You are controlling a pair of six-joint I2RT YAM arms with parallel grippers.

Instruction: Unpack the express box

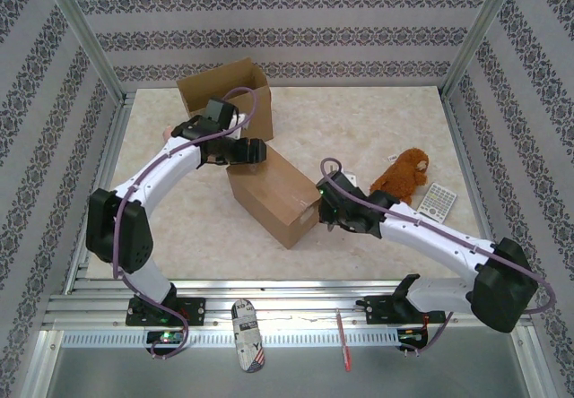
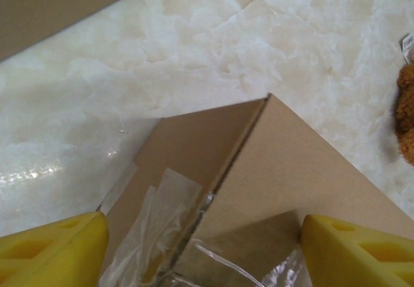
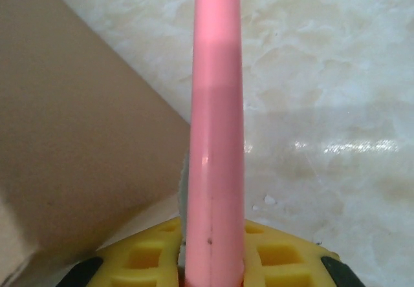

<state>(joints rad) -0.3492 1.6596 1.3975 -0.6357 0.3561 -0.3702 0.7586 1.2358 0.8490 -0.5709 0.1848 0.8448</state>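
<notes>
Express box: lies closed mid-table, between the two arms. In the left wrist view we see clear tape across the seam at its corner. It looks wrinkled, but we cannot tell whether any of it is cut.

Left gripper: at the box's far corner, jaws spread wide to either side of that corner, holding nothing.

Right gripper: at the box's right end, closed down on a pink stick that points forward past the box edge. We take it for the tape-cutting tool, though its tip is not visible.

Also on the table: a second, open carton behind the left arm, and a brown plush toy to the right, well apart from the box.

Progress, our judgement: early. Tool is in hand and the box is braced for work. Left to do: slit the tape, open the flaps, lift out the contents.
</notes>
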